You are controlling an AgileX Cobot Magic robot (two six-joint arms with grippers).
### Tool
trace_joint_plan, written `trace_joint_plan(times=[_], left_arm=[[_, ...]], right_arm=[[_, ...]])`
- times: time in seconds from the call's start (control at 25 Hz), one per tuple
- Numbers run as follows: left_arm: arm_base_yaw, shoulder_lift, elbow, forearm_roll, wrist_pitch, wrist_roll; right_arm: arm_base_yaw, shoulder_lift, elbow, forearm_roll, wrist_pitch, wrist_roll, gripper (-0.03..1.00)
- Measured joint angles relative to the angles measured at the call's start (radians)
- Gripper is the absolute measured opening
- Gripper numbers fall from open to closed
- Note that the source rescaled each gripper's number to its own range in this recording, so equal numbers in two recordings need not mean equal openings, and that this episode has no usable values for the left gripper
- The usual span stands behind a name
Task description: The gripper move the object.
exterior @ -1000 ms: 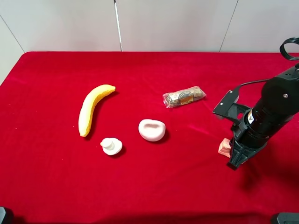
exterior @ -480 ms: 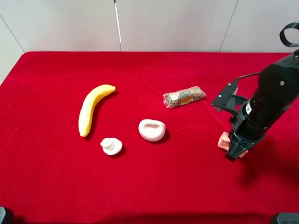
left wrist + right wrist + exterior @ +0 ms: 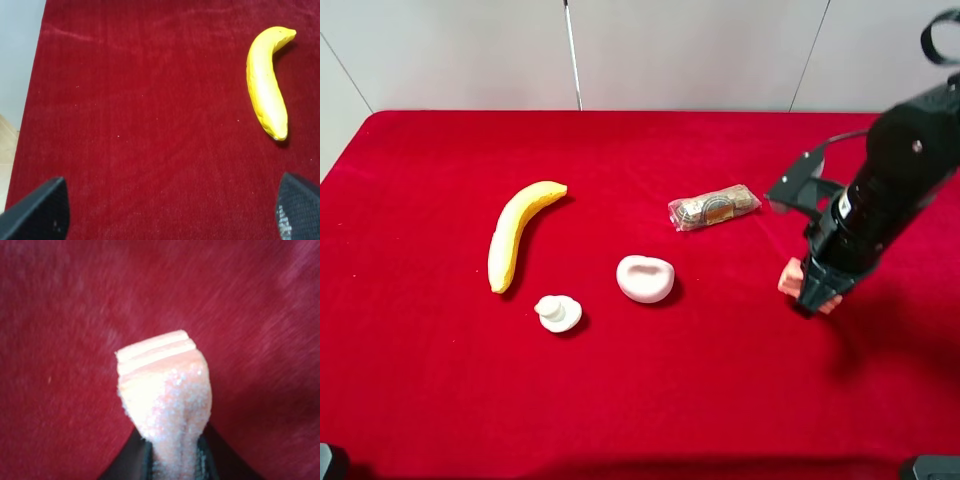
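The small rectangular pale pink-and-cream layered block [image 3: 162, 385] sits pinched in the right gripper [image 3: 812, 295]. The dark jaws are narrowed onto one end of it. The right wrist view shows the sugary-looking face squeezed in between the jaws and the layered free end sticking out past the tips. From the high camera, pink edges of the block [image 3: 789, 277] show on either side of the black gripper, and it appears to hang just off the red cloth-covered counter [image 3: 650, 400].

The nearest thing to the right gripper is a clear-wrapped brownish snack packet [image 3: 714, 207], to its left and a little farther out, well apart from it. Farther left, about level with the gripper, lies a white rounded bowl-like piece [image 3: 646, 278]. Beyond that is a small white knobbed piece [image 3: 558, 313], and farthest from this gripper is a yellow curved banana [image 3: 517, 232].

The left gripper [image 3: 167, 215] hangs above bare red cloth with its jaws spread wide and nothing between them. The banana [image 3: 268, 82] lies ahead of it, nearer one fingertip [image 3: 300, 207] than the other.
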Motion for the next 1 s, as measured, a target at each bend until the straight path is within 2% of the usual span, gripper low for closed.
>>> trace_joint_plan(times=[0.48,1.0], left_arm=[[0.000,0.000,0.000,0.000,0.000,0.000],[0.000,0.000,0.000,0.000,0.000,0.000]], right_arm=[[0.096,0.001,-0.224,-0.008,0.102,0.000,0.02],[0.160,0.099,-0.464,-0.024,0.135,0.001,0.01]])
